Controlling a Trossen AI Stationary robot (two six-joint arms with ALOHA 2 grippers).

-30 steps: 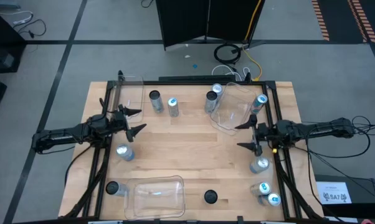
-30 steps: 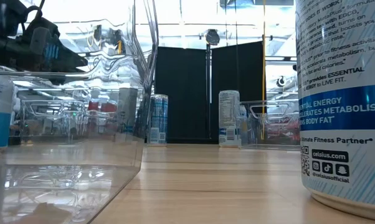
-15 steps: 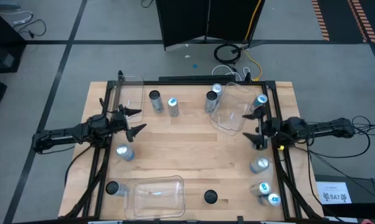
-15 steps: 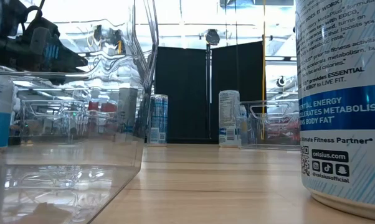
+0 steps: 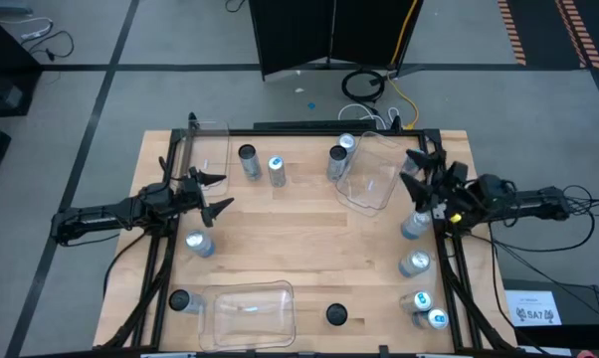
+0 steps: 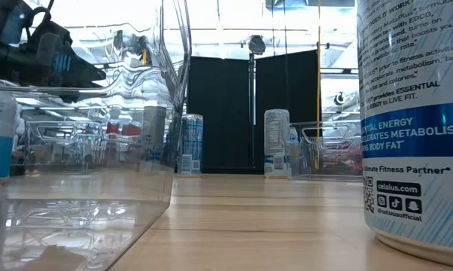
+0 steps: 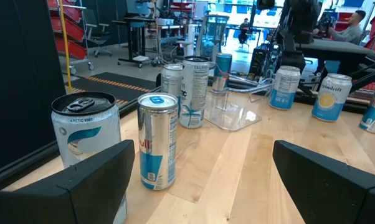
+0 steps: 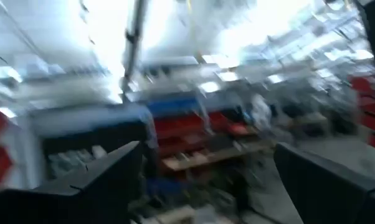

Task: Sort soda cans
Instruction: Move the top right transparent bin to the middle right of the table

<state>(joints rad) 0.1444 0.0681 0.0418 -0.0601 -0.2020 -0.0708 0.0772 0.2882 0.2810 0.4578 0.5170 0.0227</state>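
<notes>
The left hand (image 5: 212, 193) hangs over the left side of the tabletop (image 5: 299, 249), fingers spread apart and holding nothing. A silver-topped can (image 5: 198, 242) stands just nearer than it, and two more cans, one dark-topped (image 5: 247, 157) and one blue-topped (image 5: 276, 166), stand farther off by the far-left tray (image 5: 202, 151). At the near edge a dark-topped can (image 5: 178, 300) sits beside the near tray (image 5: 248, 310), with another dark-topped can (image 5: 336, 315) to its right.

Over by the far-right tray (image 5: 371, 177), the right hand (image 5: 419, 171) is raised and tipped up, its fingers also apart and empty; its own camera sees only the room. A can (image 5: 413, 225) stands just nearer than it, with others (image 5: 415, 264) down that right edge.

The step looks like reaching for a can on the right. To do it well, the right hand should level out, come down straddling one can squarely around its middle, and stay clear of the tray wall and neighbouring cans before closing.
</notes>
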